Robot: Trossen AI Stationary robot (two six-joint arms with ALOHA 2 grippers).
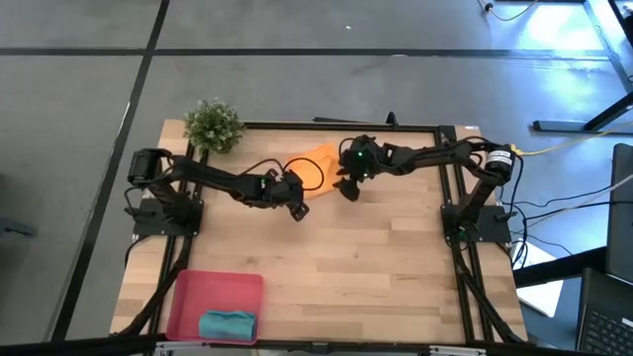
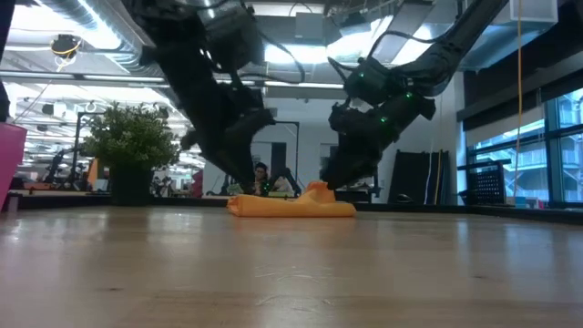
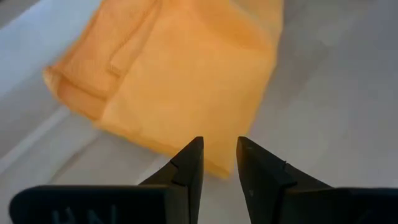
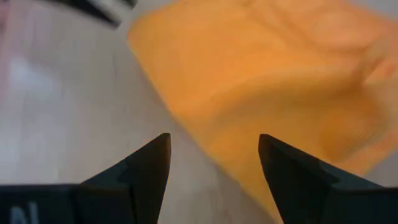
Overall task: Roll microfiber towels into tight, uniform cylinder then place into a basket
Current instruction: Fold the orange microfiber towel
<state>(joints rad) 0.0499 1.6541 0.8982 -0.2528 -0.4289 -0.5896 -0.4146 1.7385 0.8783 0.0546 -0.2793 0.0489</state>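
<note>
Both empty: left gripper [image 3: 219, 163] narrowly parted, right gripper [image 4: 214, 163] wide, at the soft bright-orange microfiber towel's [image 1: 315, 166] edges.

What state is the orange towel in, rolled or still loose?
Loose, not rolled. The orange towel lies low and rumpled on the table, partly folded over itself; the left wrist view shows a doubled edge, no cylinder.

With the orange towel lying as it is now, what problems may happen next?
1. The orange towel lies loosely folded with uneven layers, so a roll started here may come out lopsided rather than tight.
2. The right gripper stands open above the towel, holding nothing, so a fold just made could spring back.
3. The left gripper and the right one work very close together at the towel, so they might bump.
The teal towel already lies in the basket.
</note>
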